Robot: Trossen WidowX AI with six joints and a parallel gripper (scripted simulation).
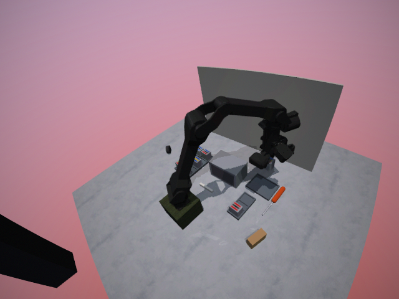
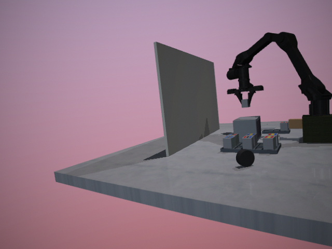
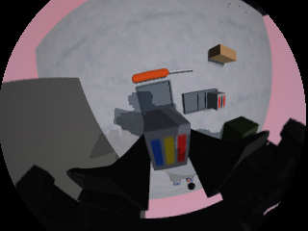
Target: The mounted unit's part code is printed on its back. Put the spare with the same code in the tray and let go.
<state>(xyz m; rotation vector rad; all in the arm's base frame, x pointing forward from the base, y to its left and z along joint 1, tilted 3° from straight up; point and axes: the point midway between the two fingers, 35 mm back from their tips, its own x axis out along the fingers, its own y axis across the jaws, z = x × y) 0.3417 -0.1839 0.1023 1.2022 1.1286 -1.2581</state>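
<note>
Block [image 1: 270, 164] [image 2: 245, 103] [image 3: 166, 122] with blue, yellow and red stripes is nearest the wrist camera, pinched in the gripper [image 1: 267, 159] [image 2: 245, 102] [image 3: 164, 131], whose fingers are partly apart and closed on its sides; it is in the air, outside the tray [image 1: 250, 187] [image 3: 155, 94]; I cannot tell whether its code matches the mounted unit's.

Beyond it, the shallow dark tray lies on the worktop [image 1: 161, 257] [image 2: 174, 182] [image 3: 96, 58], partly in shadow; just beside it is an orange-handled screwdriver [image 1: 278, 194] [image 3: 150, 75], lying flat. A small divided holder [image 1: 247, 199] [image 2: 267, 131] [image 3: 190, 102] is near the tray too; a red-striped block [image 1: 235, 208] [image 2: 284, 125] [image 3: 218, 100] stands in one end compartment. The big grey box [image 1: 222, 172] [image 2: 244, 125] sits on the other side of the tray, near a thin white stick [image 1: 206, 187].

Farther from the gripper are the tan block [image 1: 257, 238] [image 2: 294, 123] [image 3: 221, 53] and the arm's dark green base [image 1: 193, 213] [image 2: 316, 131] [image 3: 241, 127]; the rack [image 2: 240, 149] of striped blocks [image 1: 197, 159] [image 2: 248, 141] is past the grey box, with a black disc [image 1: 168, 149] [image 2: 245, 157] [image 3: 192, 186] standing on edge farther out.
</note>
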